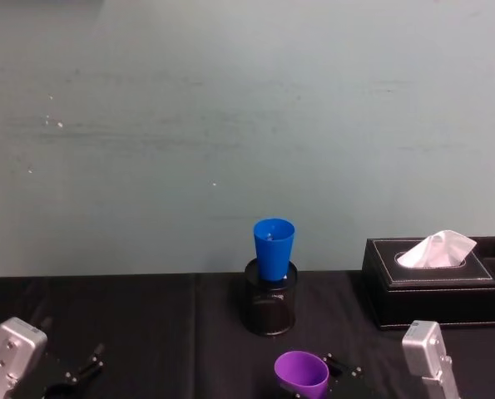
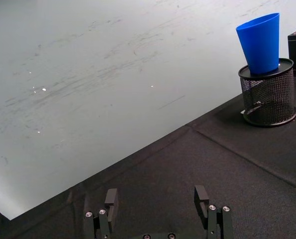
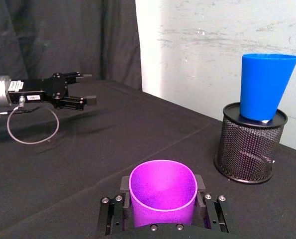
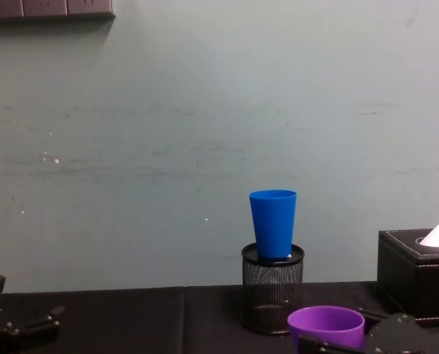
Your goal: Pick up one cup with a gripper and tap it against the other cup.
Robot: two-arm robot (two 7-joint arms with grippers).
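A purple cup (image 3: 162, 191) sits between the fingers of my right gripper (image 3: 162, 195), which is shut on it. In the head view the purple cup (image 1: 301, 371) is low near the table's front, tilted, just in front of the blue cup (image 1: 274, 248) and a gap away. The blue cup (image 3: 266, 85) stands upright on top of an upturned black wire-mesh pen holder (image 3: 248, 148). The chest view shows the purple cup (image 4: 326, 327) below and right of the blue cup (image 4: 273, 223). My left gripper (image 2: 157, 200) is open and empty, low at the front left (image 1: 74, 372).
A black tissue box (image 1: 438, 283) with a white tissue stands at the right, close to the pen holder (image 1: 270, 303). A black cloth (image 2: 197, 164) covers the table, and a pale wall rises right behind it. The left gripper (image 3: 87, 87) stays far off to the left.
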